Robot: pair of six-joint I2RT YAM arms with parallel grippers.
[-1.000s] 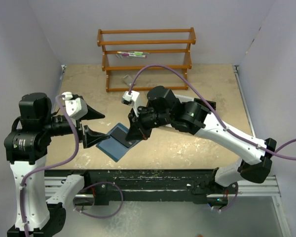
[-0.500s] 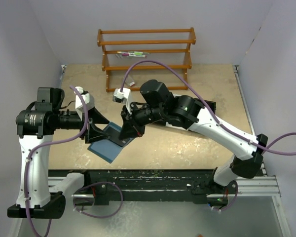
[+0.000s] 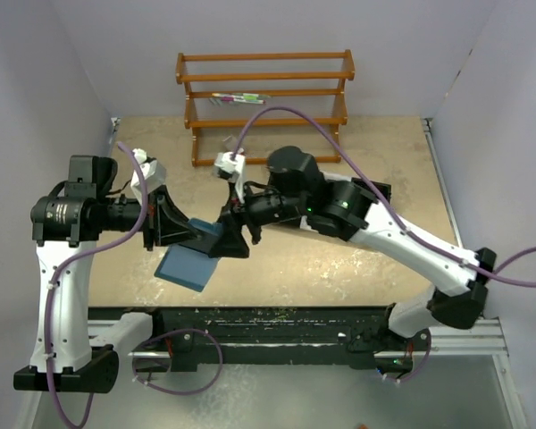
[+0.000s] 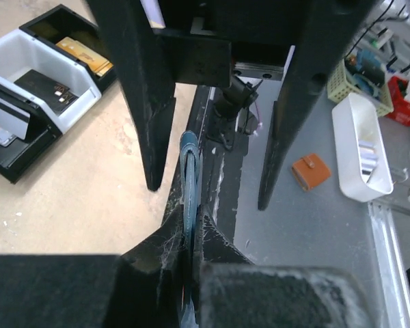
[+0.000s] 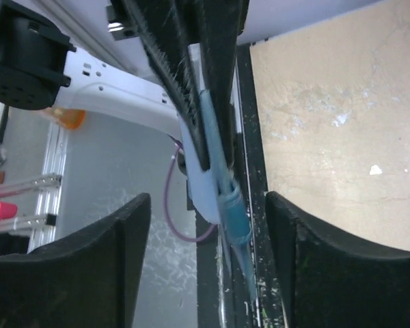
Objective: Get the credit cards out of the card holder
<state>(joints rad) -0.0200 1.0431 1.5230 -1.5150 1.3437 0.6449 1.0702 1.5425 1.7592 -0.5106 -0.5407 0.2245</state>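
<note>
The card holder [image 3: 186, 265], a teal-blue wallet, hangs tilted above the table's near left part. My left gripper [image 3: 192, 234] is shut on its left edge. In the left wrist view the left gripper [image 4: 190, 253] pinches the card holder [image 4: 188, 171], seen edge-on. My right gripper [image 3: 223, 241] stands open around the holder's right corner. In the right wrist view the right gripper [image 5: 206, 199] has its fingers wide apart, and the card holder [image 5: 231, 205] runs between them without touching. No credit cards show at the holder's edge. A dark card [image 4: 46, 85] lies in a tray.
A black tray [image 4: 7, 164] with a white compartment and an orange-brown item [image 4: 85, 56] sits on the table to the right. A wooden rack [image 3: 263, 98] stands at the back. Below the table's near edge are an orange pouch [image 4: 311, 171] and a white bin [image 4: 362, 147].
My left gripper has closed on the card holder. My right gripper, shut on the holder before, has opened and let go. The holder now hangs from the left gripper.
</note>
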